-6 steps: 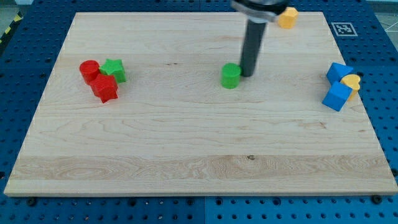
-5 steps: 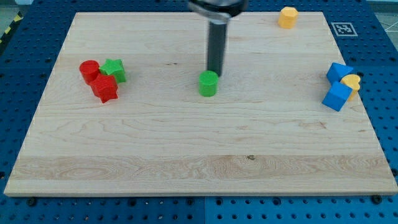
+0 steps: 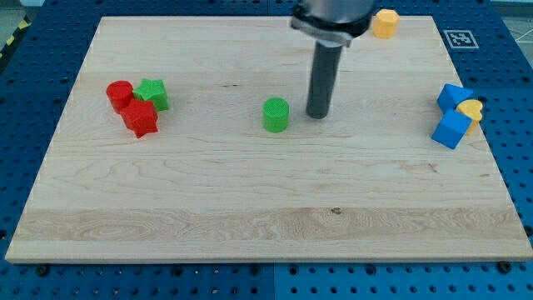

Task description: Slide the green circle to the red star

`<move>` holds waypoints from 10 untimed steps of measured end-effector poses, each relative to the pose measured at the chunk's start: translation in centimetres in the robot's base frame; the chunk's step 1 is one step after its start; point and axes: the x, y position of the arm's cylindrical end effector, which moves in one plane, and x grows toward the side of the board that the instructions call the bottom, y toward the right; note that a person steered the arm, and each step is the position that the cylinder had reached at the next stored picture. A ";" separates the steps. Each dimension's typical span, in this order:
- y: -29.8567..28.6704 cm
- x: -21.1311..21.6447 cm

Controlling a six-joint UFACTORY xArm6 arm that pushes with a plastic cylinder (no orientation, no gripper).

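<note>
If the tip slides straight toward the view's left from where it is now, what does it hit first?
Most likely the green circle, just left of my tip and apart from it; the red star lies far beyond.

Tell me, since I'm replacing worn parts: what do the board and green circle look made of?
The board looks like pale, matte wood, with visible grain lines and a small knot. The green circle seems to be ribbed plastic, perhaps 3D-printed; its top shows fine lines.

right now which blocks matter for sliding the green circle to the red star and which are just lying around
Part of the job:
- green circle block, mid-board
- red star block, at the view's left
- my tip, just right of the green circle, not touching

Just lying about:
- red cylinder block
- green star block
- yellow hexagon block
- two blue blocks
- yellow heart block
</note>
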 end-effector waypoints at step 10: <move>-19.9 3.3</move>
